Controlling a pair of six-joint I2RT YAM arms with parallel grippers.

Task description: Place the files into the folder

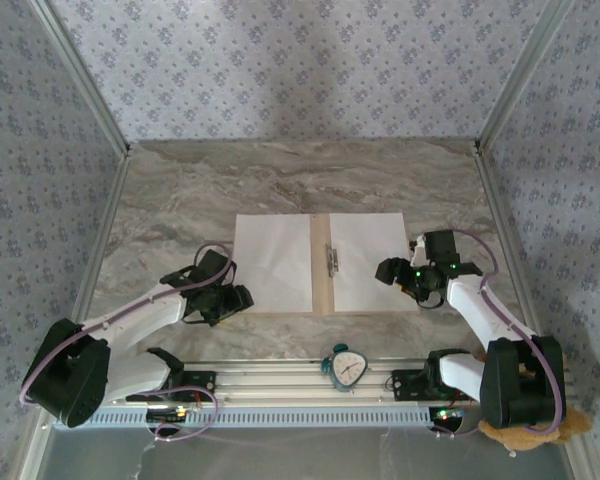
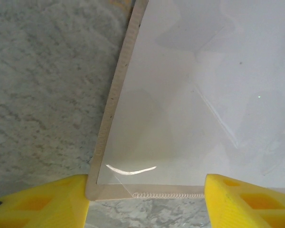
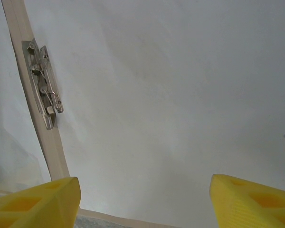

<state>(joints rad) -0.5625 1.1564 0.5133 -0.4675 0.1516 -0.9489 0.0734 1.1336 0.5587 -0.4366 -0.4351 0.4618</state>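
- Left gripper point(image 1: 242, 297) and right gripper point(image 1: 388, 270) are both spread apart and hold nothing, beside the open folder point(image 1: 322, 295).
- Files point(image 1: 272, 262) lie inside it, one on each half; I think only closing remains.

Both arms reach forward from their bases, elbows low, forearms angling inward toward each other. The left gripper point(image 1: 242, 297) points right, its yellow fingers point(image 2: 38, 204) set wide apart. The right gripper point(image 1: 388, 270) points left, its yellow fingers point(image 3: 254, 202) likewise parted.
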